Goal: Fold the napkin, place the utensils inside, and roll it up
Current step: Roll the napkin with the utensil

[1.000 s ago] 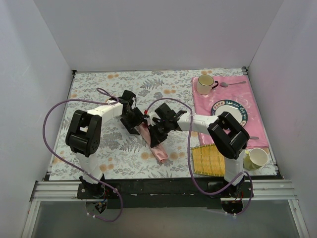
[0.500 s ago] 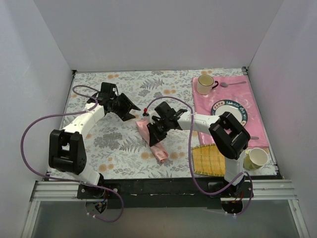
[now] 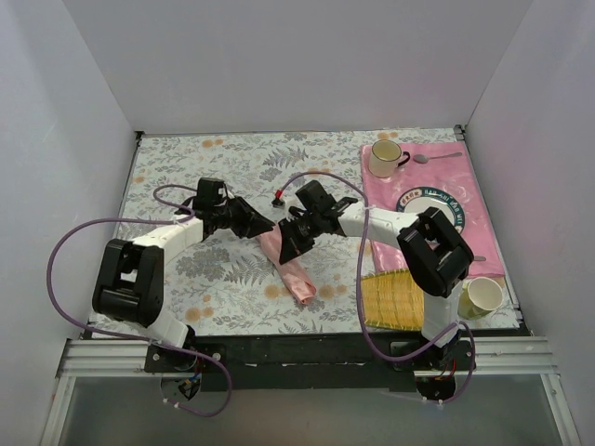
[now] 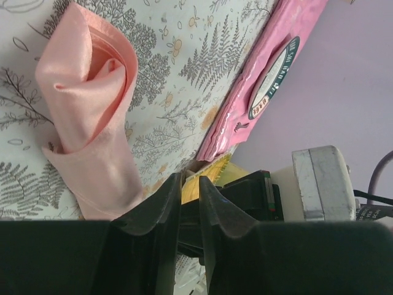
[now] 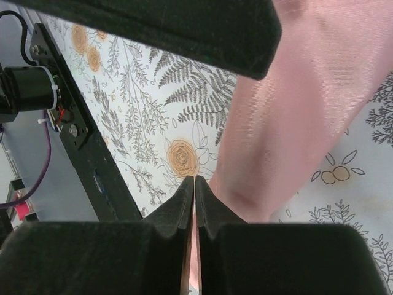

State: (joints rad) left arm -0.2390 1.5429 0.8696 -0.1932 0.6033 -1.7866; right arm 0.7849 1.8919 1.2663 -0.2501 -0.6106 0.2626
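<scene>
The napkin (image 3: 294,271) is a salmon-pink roll lying slantwise mid-table, and it also shows in the left wrist view (image 4: 92,104) and the right wrist view (image 5: 295,123). My right gripper (image 3: 289,242) sits at the roll's upper end. It (image 5: 194,179) is shut, with nothing between its pads. My left gripper (image 3: 264,226) hovers just left of that end. Its jaws (image 4: 190,178) are drawn nearly together and hold nothing. A silver spoon is in plain view.
A deeper pink placemat (image 3: 483,237) on the right carries a plate (image 3: 429,212), a mug (image 3: 384,158) and a silver spoon (image 3: 435,157). A yellow bamboo mat (image 3: 390,299) and a pale cup (image 3: 482,295) sit near the right arm's base.
The left arm swung out to the far left, then came back beside the napkin's upper end with its jaws closing. The right gripper stayed on the napkin and edged slightly up.
</scene>
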